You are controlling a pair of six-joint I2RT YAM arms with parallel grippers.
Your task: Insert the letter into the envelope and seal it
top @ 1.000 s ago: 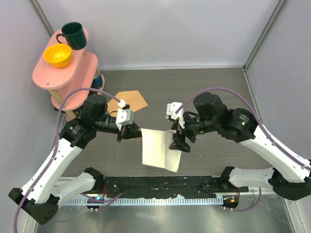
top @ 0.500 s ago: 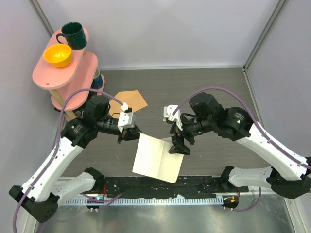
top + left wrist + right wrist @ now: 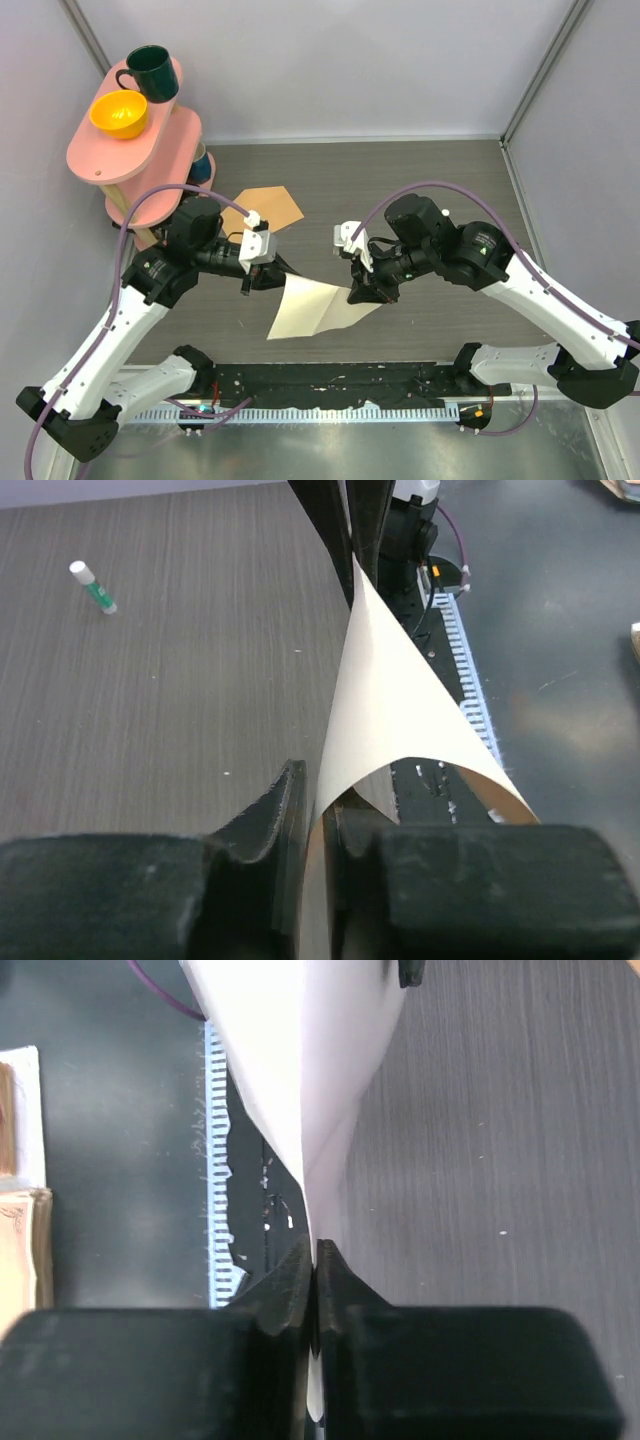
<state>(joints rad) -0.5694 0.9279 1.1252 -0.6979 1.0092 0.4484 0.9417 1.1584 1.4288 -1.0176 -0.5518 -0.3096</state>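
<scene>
"Where is the thin, pale cream paper letter (image 3: 310, 308)?"

"In the air. It hangs curled between the two arms, above the grey wood-grain counter (image 3: 420, 180)."

"Who holds it?"

"Both arms. The left tool (image 3: 272, 278) is starting to open on the sheet's left corner, and the right tool (image 3: 362, 292) pinches its right edge."

"And the flat tan-brown kraft paper envelope (image 3: 272, 208)?"

"It lies on the counter behind the left arm, apart from the letter and near the pink two-tier shelf (image 3: 110, 150). A small white-and-green glue stick (image 3: 93, 587) also lies on the counter."
</scene>
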